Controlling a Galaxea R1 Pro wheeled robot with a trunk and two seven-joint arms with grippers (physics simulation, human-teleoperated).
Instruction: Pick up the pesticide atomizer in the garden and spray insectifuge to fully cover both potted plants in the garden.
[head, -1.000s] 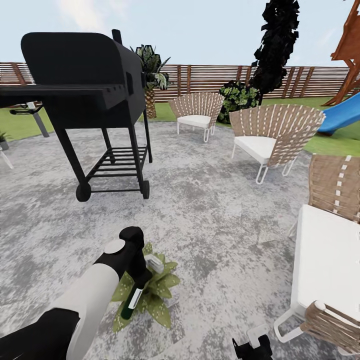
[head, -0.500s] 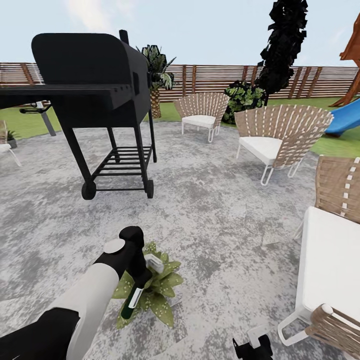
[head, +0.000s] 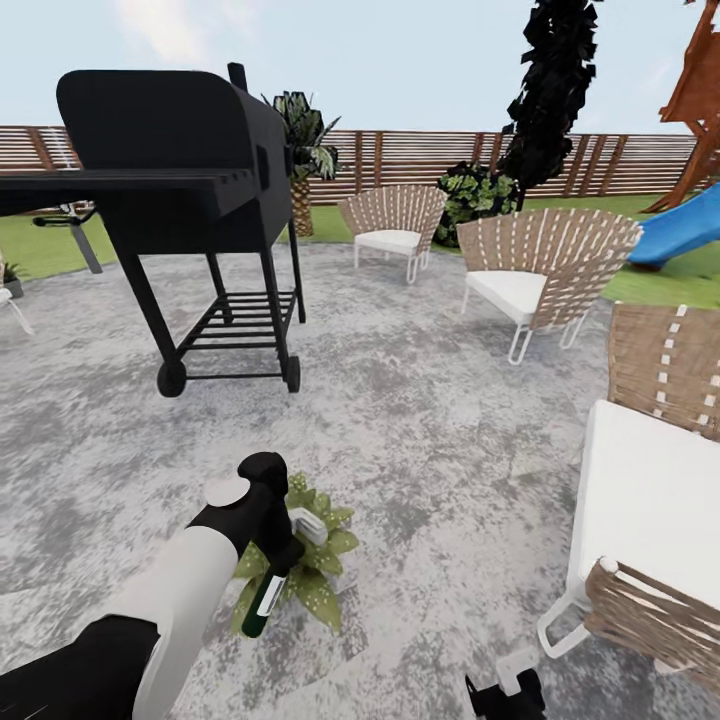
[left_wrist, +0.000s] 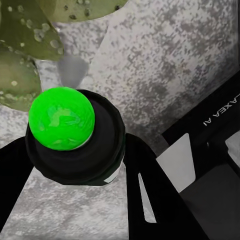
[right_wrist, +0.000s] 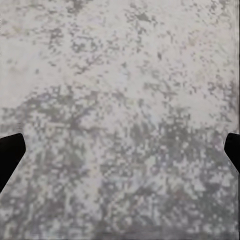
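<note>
My left gripper (head: 283, 553) is shut on the pesticide atomizer (head: 264, 603), a slim dark bottle with a white patch that is held tip-up over the stone patio (head: 440, 440). Just beyond and beside it lies one potted plant (head: 318, 565), a low rosette of speckled green leaves. In the left wrist view the atomizer's green tip (left_wrist: 61, 118) sits between my black fingers (left_wrist: 150, 185), with speckled plant leaves (left_wrist: 22, 65) close past it. The right gripper (head: 505, 693) is low at the picture's lower edge. In the right wrist view its fingertips (right_wrist: 10, 155) stand wide apart over bare stone.
A black grill (head: 180, 190) on wheels stands ahead to the left. Wicker chairs (head: 545, 265) (head: 393, 225) ring the patio's far side. A white-cushioned chair (head: 650, 500) is close on the right. The slatted fence (head: 420, 160) and a blue slide (head: 685, 230) lie behind.
The whole picture swung one way and then back, so the camera has moved. The plant now sits slightly higher against the bottle. The left gripper's hold on the atomizer is unchanged.
</note>
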